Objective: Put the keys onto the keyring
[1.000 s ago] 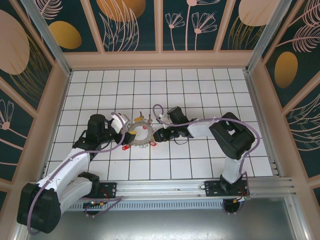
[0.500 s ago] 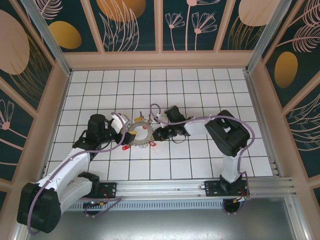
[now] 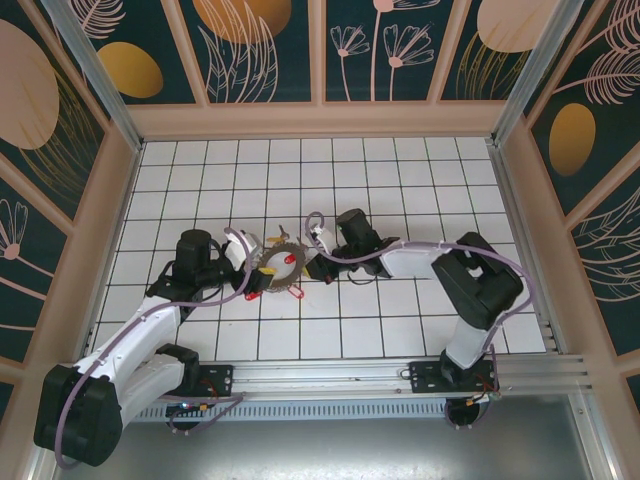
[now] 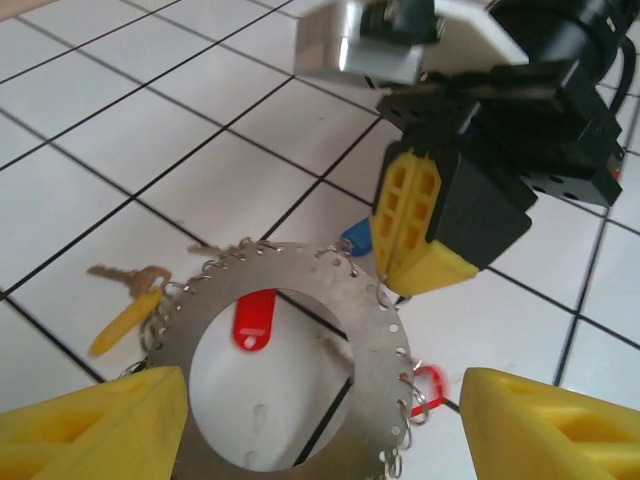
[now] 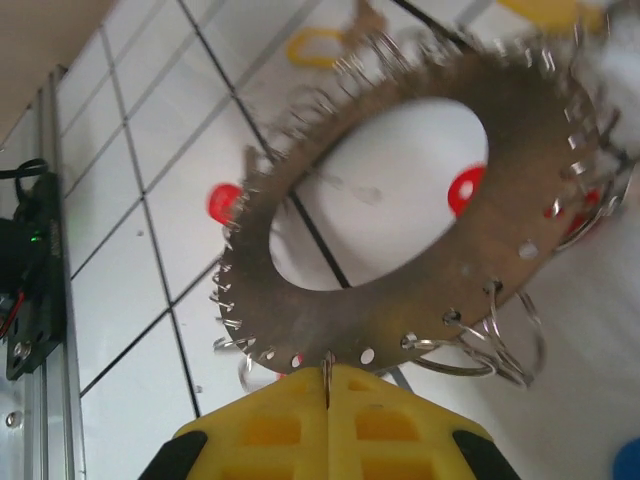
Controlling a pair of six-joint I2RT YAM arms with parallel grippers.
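Pinching a small wire loop of the keyring (image 5: 400,305), my right gripper (image 5: 327,400) has its yellow fingertips pressed together on the thin wire at the ring's edge. Whether the ring is lifted or lies flat on the white tiled floor (image 3: 400,180) I cannot tell. My left gripper (image 4: 320,440) has its jaws spread wide, one yellow finger at either side of the ring's opposite edge; I cannot tell whether they touch it. From above, the ring sits between my two grippers, left of the floor's centre. Small wire loops (image 5: 480,350) line the rim. Of the keys, a yellow key (image 4: 125,320) lies on the tile just beside the ring. A red key (image 4: 252,320) shows through the central hole. A blue key (image 4: 357,238) peeps out at the rim beside my right fingers.
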